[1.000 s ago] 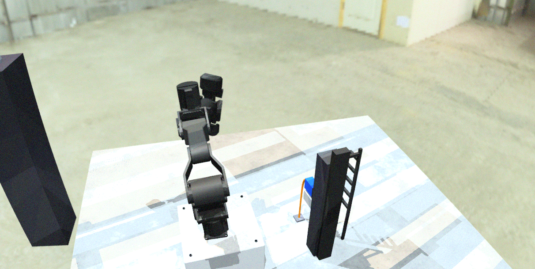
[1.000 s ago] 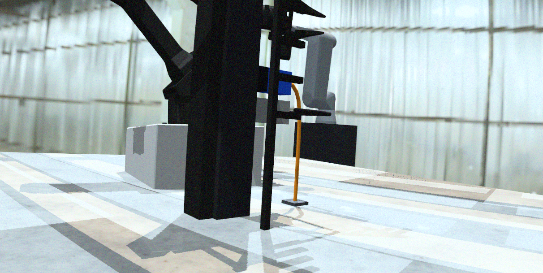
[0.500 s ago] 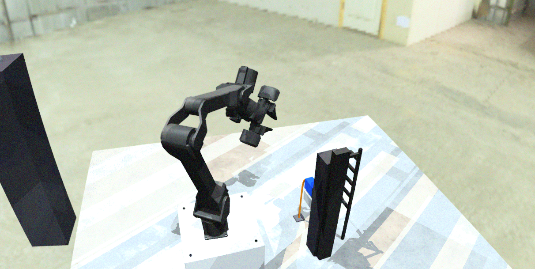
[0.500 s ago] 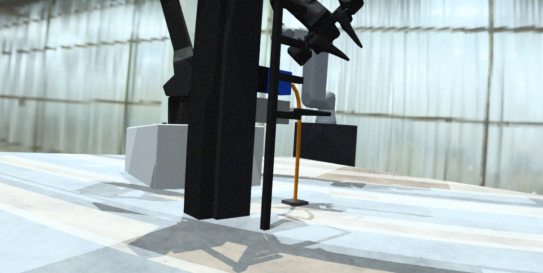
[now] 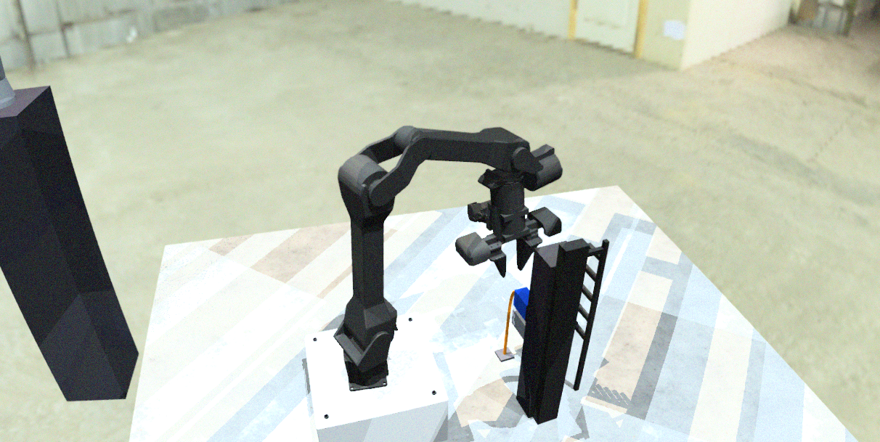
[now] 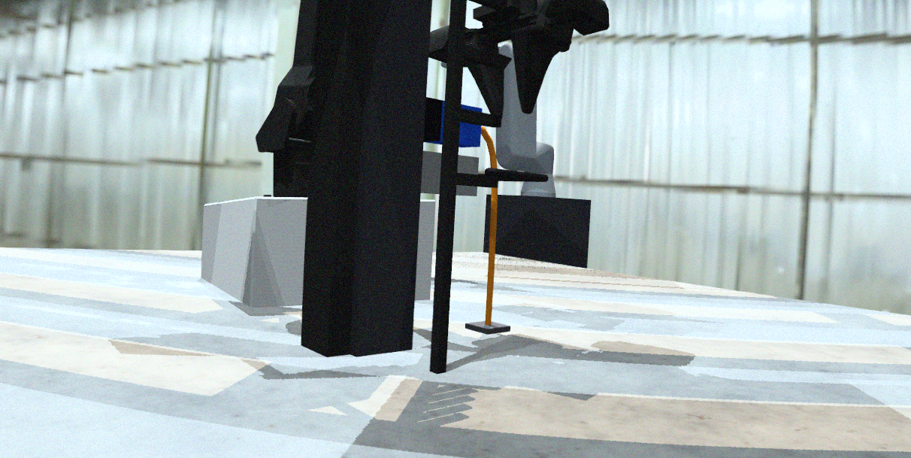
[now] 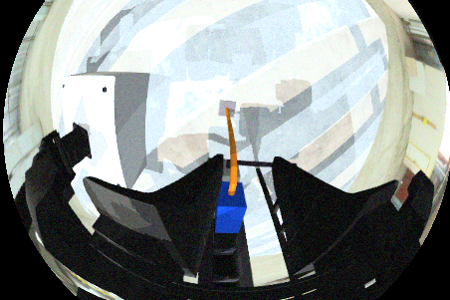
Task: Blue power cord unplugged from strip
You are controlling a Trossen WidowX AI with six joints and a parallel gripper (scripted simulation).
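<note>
The blue plug (image 5: 523,299) (image 6: 467,126) (image 7: 230,213) sits against the side of a tall black upright block (image 5: 547,328) (image 6: 358,165), which looks like the power strip. An orange cord (image 5: 508,322) (image 6: 488,251) (image 7: 230,147) curves down from the plug to a small grey pad (image 5: 504,354) (image 6: 487,327) on the table. My gripper (image 5: 512,268) (image 6: 511,109) (image 7: 248,161) points straight down, a little above the plug. Its fingers stand partly apart with nothing between them. In the wrist view the plug shows in the gap below the fingertips.
A thin black ladder-like rail (image 5: 592,303) (image 6: 446,232) leans on the block's far side, close to the plug. My arm stands on a white base (image 5: 375,402). A dark slab (image 5: 55,255) stands off the table's left edge. A grey arm (image 6: 519,136) stands on a dark box (image 6: 538,231) behind.
</note>
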